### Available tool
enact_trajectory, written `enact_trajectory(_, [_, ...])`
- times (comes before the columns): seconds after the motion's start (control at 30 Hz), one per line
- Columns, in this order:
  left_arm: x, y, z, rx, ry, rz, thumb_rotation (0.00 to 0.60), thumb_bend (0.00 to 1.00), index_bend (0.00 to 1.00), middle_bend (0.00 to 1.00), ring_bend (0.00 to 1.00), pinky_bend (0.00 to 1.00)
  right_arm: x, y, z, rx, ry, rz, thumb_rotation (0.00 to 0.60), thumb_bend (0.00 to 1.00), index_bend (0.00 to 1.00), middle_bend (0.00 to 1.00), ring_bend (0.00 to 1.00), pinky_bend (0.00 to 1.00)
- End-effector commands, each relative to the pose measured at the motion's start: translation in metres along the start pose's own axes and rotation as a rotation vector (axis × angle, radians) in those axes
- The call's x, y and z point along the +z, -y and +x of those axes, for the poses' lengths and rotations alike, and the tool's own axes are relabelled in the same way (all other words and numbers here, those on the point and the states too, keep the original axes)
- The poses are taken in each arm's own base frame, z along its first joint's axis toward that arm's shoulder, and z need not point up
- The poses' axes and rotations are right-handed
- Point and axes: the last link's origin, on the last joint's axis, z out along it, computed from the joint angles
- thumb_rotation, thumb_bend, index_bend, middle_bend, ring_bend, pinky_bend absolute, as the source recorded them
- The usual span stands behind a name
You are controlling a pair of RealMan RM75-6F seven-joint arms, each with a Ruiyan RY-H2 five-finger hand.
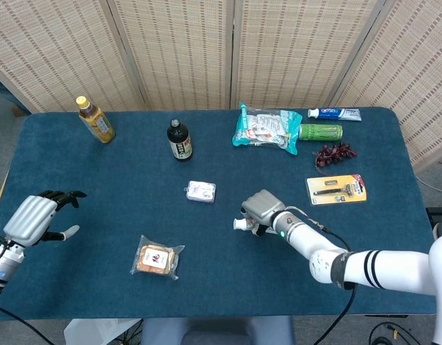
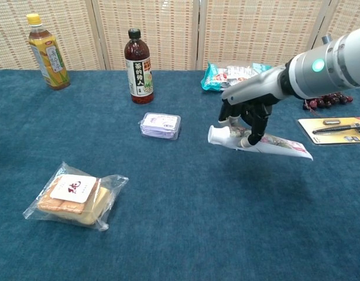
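A white tube [image 2: 267,143] is being gripped by the right hand [image 2: 245,120], fingers curled around it near its cap, and is being held clear above the desk [image 2: 185,222]. A small purple box [image 2: 160,125] is lying to its left. The left hand [image 1: 35,218] is being held spread, holding nothing, near a packet of crackers [image 1: 157,258].

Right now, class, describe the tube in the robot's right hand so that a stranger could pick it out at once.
Start at the blue table and find the right hand, held above its middle. It grips a white tube with a white cap, lifted off the cloth. The other toothpaste tube lies flat at the far edge.
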Motion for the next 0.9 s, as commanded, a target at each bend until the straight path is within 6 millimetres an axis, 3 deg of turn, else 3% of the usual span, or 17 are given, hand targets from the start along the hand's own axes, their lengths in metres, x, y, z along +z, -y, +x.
enact_trajectory(0.03, [0.014,-0.006,-0.001,-0.007,0.032,-0.046,0.600,0.22,0.23,0.44,0.36,0.31,-0.002,0.006,0.009,-0.009,0.017,0.025,0.600,1.00,0.79,0.74,0.62,0.52])
enact_trajectory(0.53, [0.069,-0.053,-0.012,0.022,0.141,-0.286,0.600,0.22,0.19,0.61,0.50,0.36,-0.008,0.034,0.051,-0.052,0.014,0.086,0.600,1.00,0.80,0.75,0.64,0.53])
enact_trajectory(0.9, [0.085,-0.091,-0.026,0.056,0.227,-0.431,0.600,0.23,0.17,0.64,0.53,0.36,-0.001,0.045,0.058,-0.085,0.055,0.087,0.600,1.00,0.81,0.75,0.65,0.53])
